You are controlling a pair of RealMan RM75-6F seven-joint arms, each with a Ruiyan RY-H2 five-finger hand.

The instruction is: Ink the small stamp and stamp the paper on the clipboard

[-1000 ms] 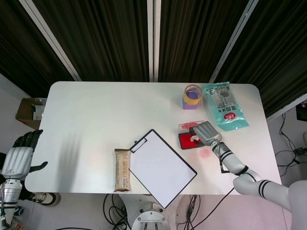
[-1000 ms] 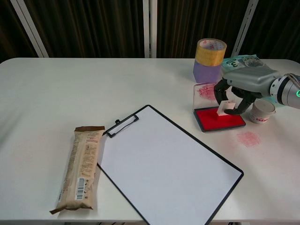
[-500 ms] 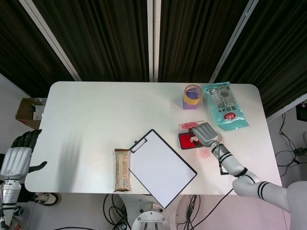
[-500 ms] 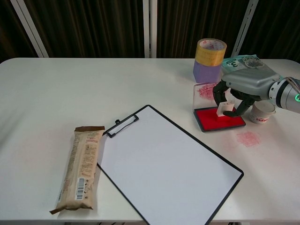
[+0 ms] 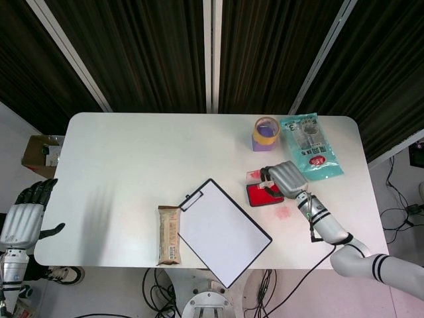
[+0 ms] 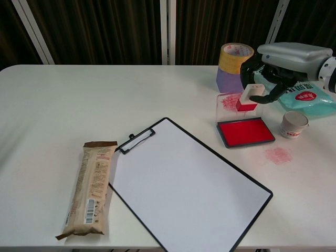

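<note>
left hand (image 5: 25, 215) idle off the table edge, fingers apart. clipboard (image 6: 189, 184) paper blank. stamp (image 6: 249, 97), pressed on the ink pad (image 6: 245, 132) 1 second ago, now hangs above it, pinched by the right hand (image 6: 286, 60); inking looks done, stamping next.

We see table (image 6: 63, 100): smooth white top, slight sheen. Paper (image 6: 189, 184) on clipboard: matt white, black rim. Ink pad (image 6: 245, 132): wet-looking glossy red, clear plastic lid. Right hand (image 6: 286, 63): silvery smooth shell. Stamp (image 6: 248, 97): white plastic, red base. Snack bar (image 6: 89, 188): crinkled tan wrapper. Tape (image 6: 236, 56), 12 o'clock of pad: glossy yellow.
</note>
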